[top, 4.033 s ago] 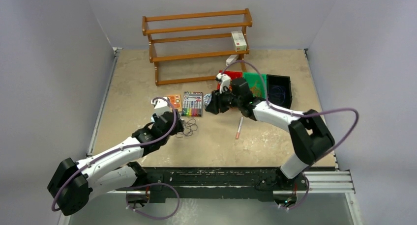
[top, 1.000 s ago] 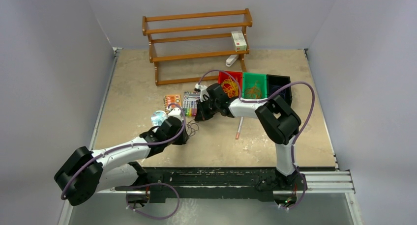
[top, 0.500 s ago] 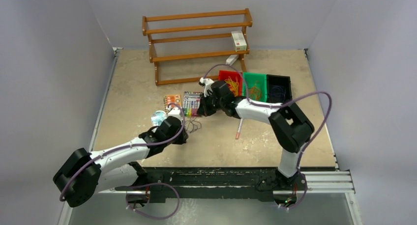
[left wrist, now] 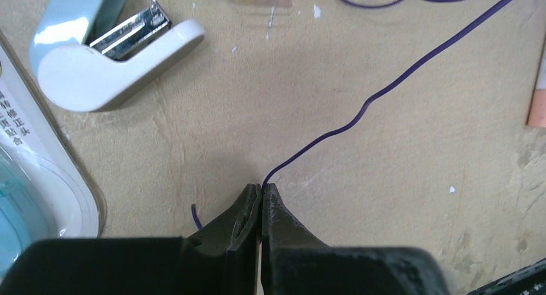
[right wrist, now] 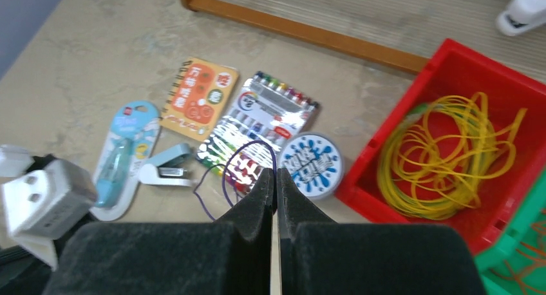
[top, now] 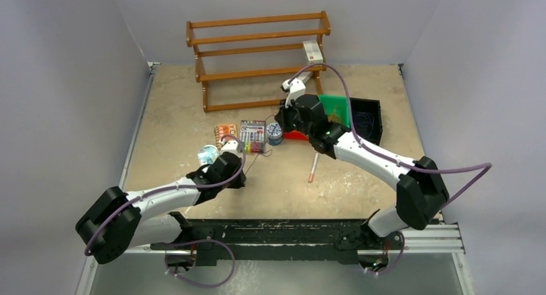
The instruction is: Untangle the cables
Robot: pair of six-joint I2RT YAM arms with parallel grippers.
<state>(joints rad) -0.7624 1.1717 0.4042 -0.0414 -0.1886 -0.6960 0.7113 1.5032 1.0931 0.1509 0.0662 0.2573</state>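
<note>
Cables (right wrist: 444, 156) in yellow are lying coiled in the red bin (right wrist: 412, 221); one purple cable (left wrist: 386, 89) is stretching over the bench (left wrist: 386, 211) between the two arms. The left pincer (left wrist: 261, 195) is pressing together on that cable close to its loose end, low over the bench near the stapler (left wrist: 109, 50). The right pincer (right wrist: 275, 179) is pressing together too, and a loop of the same purple cable appears to be rising into its tips above the marker pack (right wrist: 257, 131). By the look of it, the arms are drawing the strand out straight. Doing this well is calling for a fixed left anchor and a slow right pull along the cable's own line. Both grips are sitting at the very tips, so a jerk could slip the thin wire free or drag its loop against the marker pack and the round tin (right wrist: 313, 165).
</note>
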